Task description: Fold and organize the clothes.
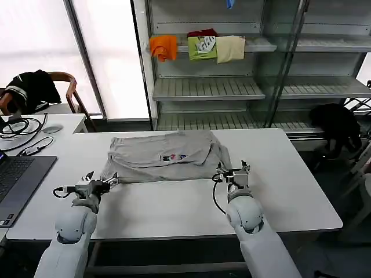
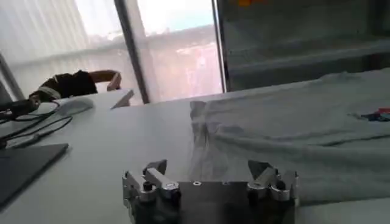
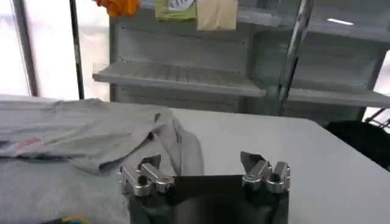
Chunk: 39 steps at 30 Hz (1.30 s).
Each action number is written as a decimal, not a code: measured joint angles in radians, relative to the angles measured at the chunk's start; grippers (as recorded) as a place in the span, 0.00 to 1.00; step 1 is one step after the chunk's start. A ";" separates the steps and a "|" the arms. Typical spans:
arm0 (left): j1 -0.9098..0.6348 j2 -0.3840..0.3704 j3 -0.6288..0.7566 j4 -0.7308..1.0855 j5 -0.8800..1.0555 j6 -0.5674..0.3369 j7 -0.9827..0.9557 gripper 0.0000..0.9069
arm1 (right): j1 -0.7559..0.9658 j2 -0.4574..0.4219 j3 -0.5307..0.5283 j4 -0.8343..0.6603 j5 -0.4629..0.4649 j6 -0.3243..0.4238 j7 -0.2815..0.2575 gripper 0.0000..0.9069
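Observation:
A light grey short-sleeved shirt (image 1: 165, 155) lies partly folded on the white table (image 1: 174, 202), a small multicoloured print (image 1: 173, 157) facing up. My left gripper (image 1: 103, 184) is open at the shirt's near left corner, its jaws spread wide in front of the cloth (image 2: 286, 146) with nothing between them. My right gripper (image 1: 233, 171) is open beside the shirt's near right corner, by a bunched sleeve (image 3: 177, 143). Its jaws hold nothing. The left wrist view shows the print (image 2: 372, 114) at the right edge.
A laptop (image 1: 14, 179), cables (image 1: 20, 127) and a mouse (image 1: 52, 128) sit at the left. Behind the table stands a metal shelf (image 1: 243, 87) with orange, green and cream clothes (image 1: 200, 46). Black garments lie on a chair (image 1: 32, 87) and at the right (image 1: 336, 124).

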 measured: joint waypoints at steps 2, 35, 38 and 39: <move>-0.002 -0.003 0.000 0.009 0.000 0.000 0.001 1.00 | -0.001 0.003 -0.001 -0.006 0.000 0.000 -0.001 1.00; 0.046 0.001 0.008 0.027 0.007 -0.003 0.009 0.02 | -0.063 0.035 0.020 -0.042 0.043 0.010 0.006 0.00; 0.050 0.001 0.004 0.021 0.004 -0.003 0.009 0.02 | -0.076 0.033 0.020 -0.022 0.037 0.010 0.005 0.00; 0.051 0.001 0.002 0.019 0.003 -0.005 0.008 0.02 | -0.081 0.032 0.019 -0.012 0.036 0.009 0.005 0.00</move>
